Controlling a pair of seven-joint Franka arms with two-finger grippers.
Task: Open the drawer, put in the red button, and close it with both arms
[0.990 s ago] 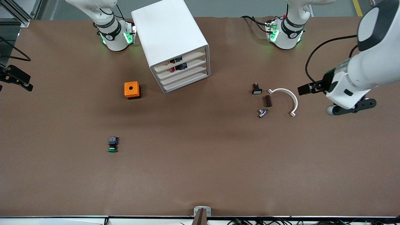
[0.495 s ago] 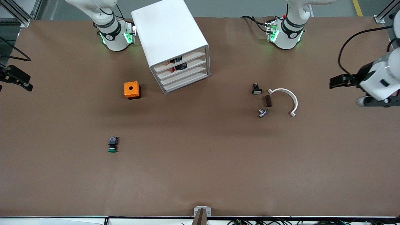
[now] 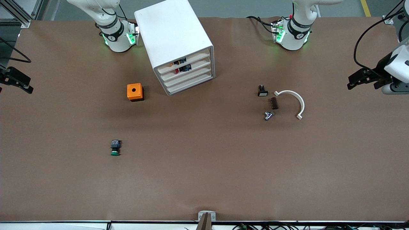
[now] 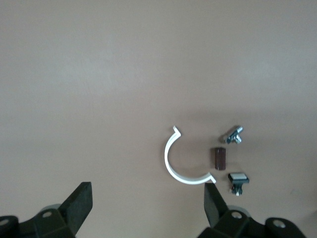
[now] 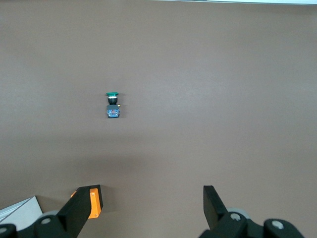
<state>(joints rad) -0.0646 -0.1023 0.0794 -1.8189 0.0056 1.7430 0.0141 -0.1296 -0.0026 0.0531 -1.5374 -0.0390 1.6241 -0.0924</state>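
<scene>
1. The right gripper [image 3: 16, 80] hangs over the table edge at the right arm's end, and the right wrist view shows its fingers [image 5: 81, 210] spread wide apart with nothing between them
2. The green-capped button [image 3: 115, 148] lies alone on the brown table [image 3: 204, 179], nearer the front camera than the orange box [image 3: 135, 92]; the right wrist view also shows its blue-black body
3. The white cabinet [image 3: 175, 41] stands between the two arm bases; the drawer [image 3: 188, 68], second from its top, sits pushed in, flush with the others
4. The red button [image 3: 177, 71] shows only as a red and dark speck above that drawer's front
5. A white curved clip [image 3: 295, 100], a brown block [image 3: 273, 103], a metal screw [image 3: 268, 115] and a white-capped switch [image 3: 262, 91] lie close together; the left wrist view shows them clearly apart
6. The left gripper [image 3: 364, 79] hovers over the left arm's end, fingers [image 4: 79, 206] wide apart and empty
</scene>
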